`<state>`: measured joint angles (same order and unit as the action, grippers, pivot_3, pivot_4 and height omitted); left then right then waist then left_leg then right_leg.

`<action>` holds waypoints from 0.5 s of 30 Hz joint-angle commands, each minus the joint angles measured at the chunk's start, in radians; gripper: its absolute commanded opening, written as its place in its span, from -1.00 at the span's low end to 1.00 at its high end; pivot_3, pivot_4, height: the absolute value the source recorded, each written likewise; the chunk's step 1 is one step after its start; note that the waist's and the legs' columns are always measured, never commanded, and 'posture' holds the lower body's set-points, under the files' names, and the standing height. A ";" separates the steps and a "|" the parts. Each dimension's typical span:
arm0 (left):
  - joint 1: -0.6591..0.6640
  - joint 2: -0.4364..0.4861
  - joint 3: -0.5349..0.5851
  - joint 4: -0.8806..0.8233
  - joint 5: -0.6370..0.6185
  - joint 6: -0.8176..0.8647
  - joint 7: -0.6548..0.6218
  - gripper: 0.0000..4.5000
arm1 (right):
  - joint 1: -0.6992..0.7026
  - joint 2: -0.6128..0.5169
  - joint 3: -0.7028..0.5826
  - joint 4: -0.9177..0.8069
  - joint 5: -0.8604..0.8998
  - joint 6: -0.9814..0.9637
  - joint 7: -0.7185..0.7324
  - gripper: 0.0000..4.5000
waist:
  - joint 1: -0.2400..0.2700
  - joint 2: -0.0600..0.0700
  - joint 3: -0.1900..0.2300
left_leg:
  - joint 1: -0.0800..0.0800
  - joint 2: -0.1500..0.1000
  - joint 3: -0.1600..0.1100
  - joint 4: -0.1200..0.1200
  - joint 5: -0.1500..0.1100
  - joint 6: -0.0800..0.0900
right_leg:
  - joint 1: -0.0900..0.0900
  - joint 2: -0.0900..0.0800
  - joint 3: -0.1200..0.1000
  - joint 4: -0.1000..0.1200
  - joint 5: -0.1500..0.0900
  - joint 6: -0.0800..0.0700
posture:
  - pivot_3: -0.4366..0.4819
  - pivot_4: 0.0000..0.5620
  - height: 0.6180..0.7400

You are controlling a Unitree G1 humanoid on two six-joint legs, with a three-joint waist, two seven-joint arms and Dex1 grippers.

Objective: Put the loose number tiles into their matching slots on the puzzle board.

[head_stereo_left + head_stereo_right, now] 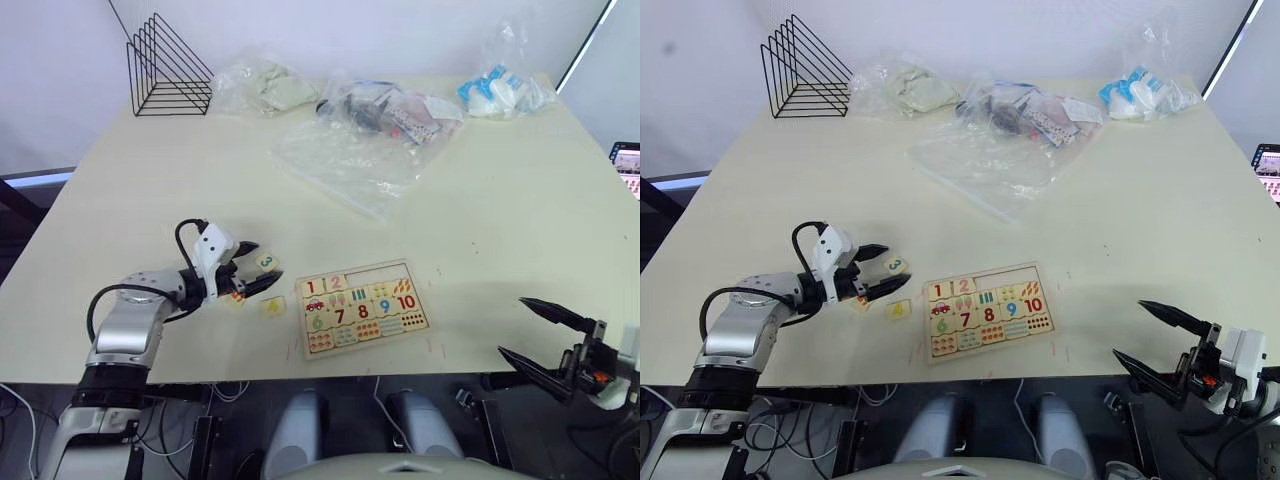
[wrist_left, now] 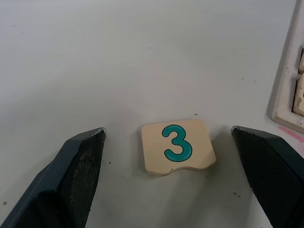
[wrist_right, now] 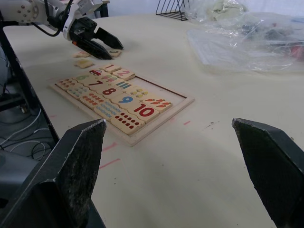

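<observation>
The puzzle board lies near the table's front edge, with tiles 1 and 2 seated in its top row. The slots to the right of them are bare. My left gripper is open and low over the table left of the board. It straddles the loose tile with the teal 3, both fingers apart from it. Two more loose number tiles lie close by, one with a yellow 4. My right gripper hangs open and holds nothing, off the front edge at the right.
A black wire rack stands at the back left. Several plastic bags with contents line the back. A flat clear bag lies mid-table behind the board. Pink marks dot the table by the board.
</observation>
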<state>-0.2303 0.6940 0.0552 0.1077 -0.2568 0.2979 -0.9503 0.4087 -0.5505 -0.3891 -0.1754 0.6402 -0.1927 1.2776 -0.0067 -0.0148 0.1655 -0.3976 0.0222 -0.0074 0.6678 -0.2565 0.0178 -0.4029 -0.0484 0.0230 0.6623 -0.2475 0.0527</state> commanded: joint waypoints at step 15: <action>0.062 0.017 -0.025 -0.072 0.029 0.092 0.052 -0.32 | -0.016 -0.017 -0.001 -0.002 -0.003 -0.005 0.020 1.00 | -0.001 0.006 -0.004 | 0.001 0.000 0.000 0.000 0.000 0.000 | 0.000 0.000 0.001 0.000 0.000 0.000 | -0.05 -0.47 1.00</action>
<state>-0.1928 0.7055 0.0552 0.0317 -0.2454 0.3627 -0.8999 0.3934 -0.5533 -0.3874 -0.1736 0.6270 -0.1936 1.2891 -0.0076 -0.0087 0.1616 -0.3969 0.0220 -0.0069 0.6676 -0.2565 0.0178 -0.4028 -0.0484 0.0241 0.6622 -0.2476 0.0528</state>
